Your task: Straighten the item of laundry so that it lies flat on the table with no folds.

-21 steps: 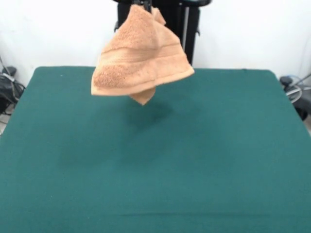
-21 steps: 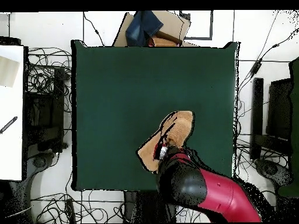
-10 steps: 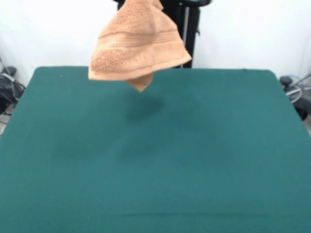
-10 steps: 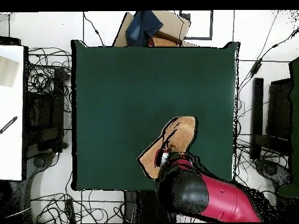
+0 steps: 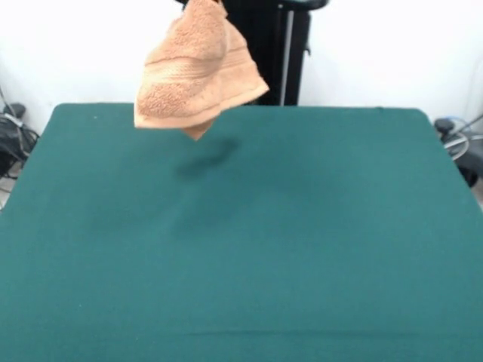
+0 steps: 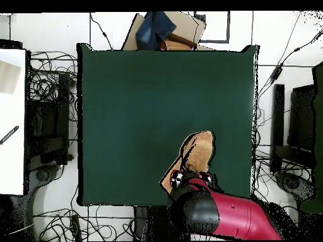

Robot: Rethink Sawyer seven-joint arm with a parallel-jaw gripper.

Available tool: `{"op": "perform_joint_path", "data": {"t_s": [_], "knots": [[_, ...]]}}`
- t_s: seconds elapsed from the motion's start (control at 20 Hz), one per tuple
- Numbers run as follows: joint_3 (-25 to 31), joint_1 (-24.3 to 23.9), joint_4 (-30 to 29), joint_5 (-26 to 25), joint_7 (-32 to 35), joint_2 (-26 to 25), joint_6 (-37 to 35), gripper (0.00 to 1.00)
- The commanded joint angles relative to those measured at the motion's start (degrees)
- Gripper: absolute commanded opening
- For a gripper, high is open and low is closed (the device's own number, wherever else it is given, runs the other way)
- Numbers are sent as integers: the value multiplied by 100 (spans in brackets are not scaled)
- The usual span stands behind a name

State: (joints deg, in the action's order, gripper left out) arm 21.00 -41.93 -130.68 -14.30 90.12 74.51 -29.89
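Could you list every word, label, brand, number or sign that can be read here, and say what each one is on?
No readable text in either view.
The towel, hanging above the table, shows only woven bands; no label is visible.
The red arm shows no legible marking.
The white panel at the overhead view's left edge carries marks too small to read.

The towel [image 5: 198, 75] has risen — drifting left, hanging narrower.

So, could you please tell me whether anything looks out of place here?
Yes: the towel hangs bunched and folded in the air above the table, touching nothing below. It should lie flat. Nothing looks spilled or damaged.
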Motion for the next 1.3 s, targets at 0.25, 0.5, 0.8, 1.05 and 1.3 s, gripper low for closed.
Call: {"op": "perform_joint_path", "data": {"t_s": [0.25,0.5,0.8,1.05,1.3], "knots": [[-586,522,625,-1380,926,-1166,-162,0],[-841,540,798,-1652,970,-1944,655,0],[-1097,982,996,-1317,1496,-2968,1943,0],[-1419,1554,1196,-890,1790,-3787,3077,0],[-1512,1935,1316,-337,1830,-4251,3735,0]]}}
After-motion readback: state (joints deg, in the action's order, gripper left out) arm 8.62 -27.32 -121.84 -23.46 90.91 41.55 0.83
